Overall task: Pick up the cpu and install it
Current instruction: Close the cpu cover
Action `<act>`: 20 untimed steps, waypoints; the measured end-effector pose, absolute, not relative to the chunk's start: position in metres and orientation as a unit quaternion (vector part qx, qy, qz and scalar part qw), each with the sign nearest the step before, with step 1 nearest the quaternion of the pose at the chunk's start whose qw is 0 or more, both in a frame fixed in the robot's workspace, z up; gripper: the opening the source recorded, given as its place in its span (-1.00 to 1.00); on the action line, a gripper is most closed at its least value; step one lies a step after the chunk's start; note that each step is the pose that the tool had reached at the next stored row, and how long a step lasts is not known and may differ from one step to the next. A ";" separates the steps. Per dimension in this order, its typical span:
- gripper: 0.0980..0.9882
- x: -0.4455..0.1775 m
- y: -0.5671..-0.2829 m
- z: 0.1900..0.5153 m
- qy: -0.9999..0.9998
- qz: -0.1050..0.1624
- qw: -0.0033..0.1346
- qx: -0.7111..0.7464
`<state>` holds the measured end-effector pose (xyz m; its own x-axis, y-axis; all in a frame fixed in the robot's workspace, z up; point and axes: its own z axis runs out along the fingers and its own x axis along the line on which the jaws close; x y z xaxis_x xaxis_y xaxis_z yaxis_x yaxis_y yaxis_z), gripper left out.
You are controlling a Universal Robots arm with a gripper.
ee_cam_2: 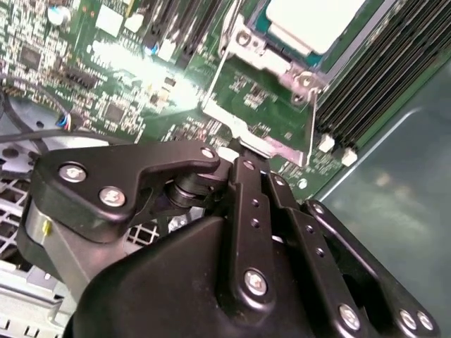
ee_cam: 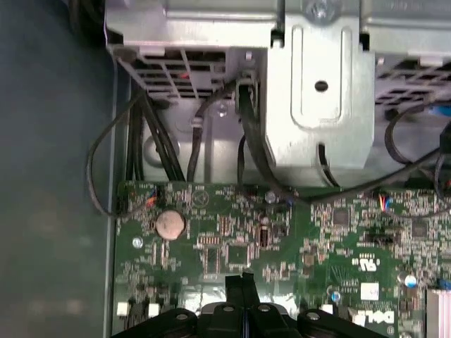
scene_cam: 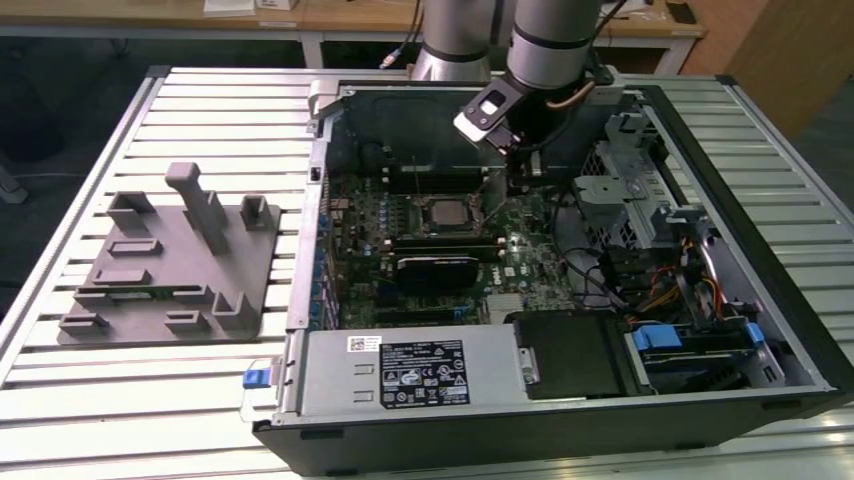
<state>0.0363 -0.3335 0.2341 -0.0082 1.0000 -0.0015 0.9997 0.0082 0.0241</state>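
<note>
The cpu [scene_cam: 442,212] [ee_cam_2: 313,21] lies flat in the motherboard socket [ee_cam_2: 271,60], silver top up, with the metal socket frame around it. In the exterior view my gripper [scene_cam: 518,186] hangs inside the open computer case [scene_cam: 315,200], just to that view's right of the socket. The second wrist view puts the gripper [ee_cam_2: 243,156] at the tongue of the socket frame [ee_cam_2: 236,130], beside the thin wire lever [ee_cam_2: 313,120]. My fingers [ee_cam: 242,283] are pressed together in the first wrist view, with nothing between them.
A grey plastic fixture tray [scene_cam: 174,262] sits on the slatted table at the exterior view's left. Inside the case are a silver power supply [scene_cam: 400,370], a metal drive cage [scene_cam: 641,195] [ee_cam: 317,84], black cables [ee_cam: 151,141] and memory slots [ee_cam_2: 380,77].
</note>
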 end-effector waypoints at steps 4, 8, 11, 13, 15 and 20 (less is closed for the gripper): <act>-0.98 0.028 -0.333 0.234 0.710 0.008 0.009 0.704; -0.98 0.019 -0.333 0.234 0.710 0.008 0.009 0.704; -0.98 0.013 -0.333 0.234 0.710 0.008 0.009 0.704; -0.98 0.009 -0.333 0.234 0.710 0.008 0.009 0.704; -0.98 0.005 -0.333 0.234 0.710 0.008 0.009 0.704; -0.98 -0.006 -0.333 0.234 0.710 0.008 0.009 0.704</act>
<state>-0.0059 -0.3334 0.2341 -0.0081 1.0000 -0.0014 0.9997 0.0082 0.0241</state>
